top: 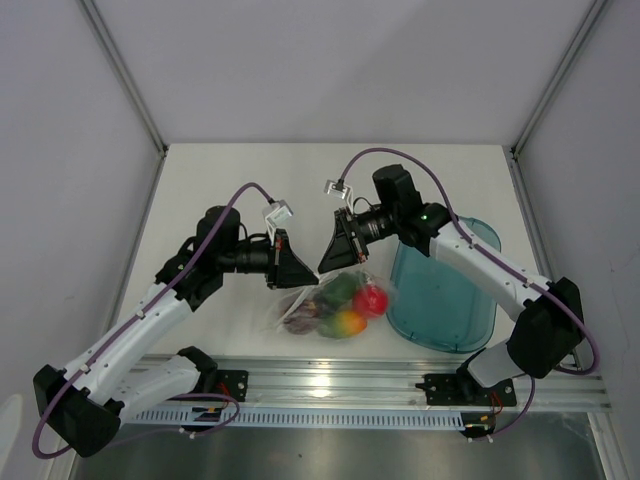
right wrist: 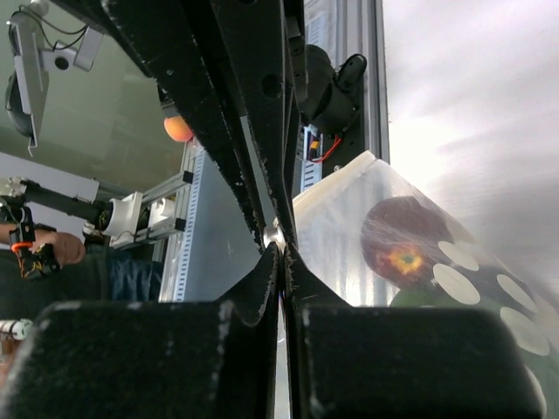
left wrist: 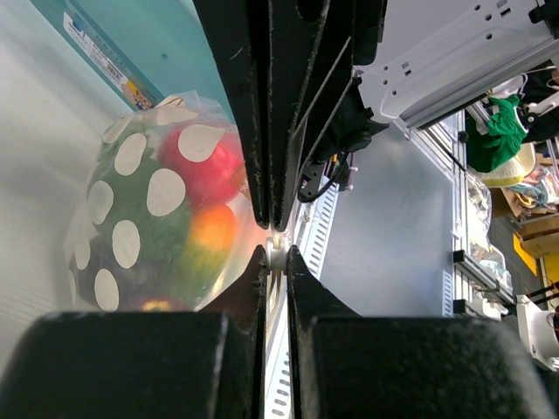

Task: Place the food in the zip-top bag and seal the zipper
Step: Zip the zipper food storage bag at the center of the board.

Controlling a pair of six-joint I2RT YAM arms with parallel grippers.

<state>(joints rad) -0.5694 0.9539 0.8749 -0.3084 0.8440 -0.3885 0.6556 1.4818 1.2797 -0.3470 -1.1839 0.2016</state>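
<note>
The clear zip-top bag (top: 335, 305), printed with white dots, hangs low over the table. It holds the food: a red tomato (top: 371, 298), an orange-yellow piece (top: 350, 322), a green piece (top: 340, 288) and a dark purple piece (top: 298, 312). My left gripper (top: 305, 280) and right gripper (top: 328, 265) meet tip to tip above it. Both are shut on the bag's top edge at the zipper (left wrist: 276, 255). In the left wrist view the bag (left wrist: 148, 209) bulges left of the jaws. In the right wrist view the bag (right wrist: 384, 227) lies to the right, with the purple piece (right wrist: 397, 244) visible inside. No white radish shows.
A translucent teal oval bin (top: 445, 285) stands right of the bag, under the right arm. The aluminium rail (top: 330, 380) with both arm bases runs along the near edge. White walls enclose the table on three sides.
</note>
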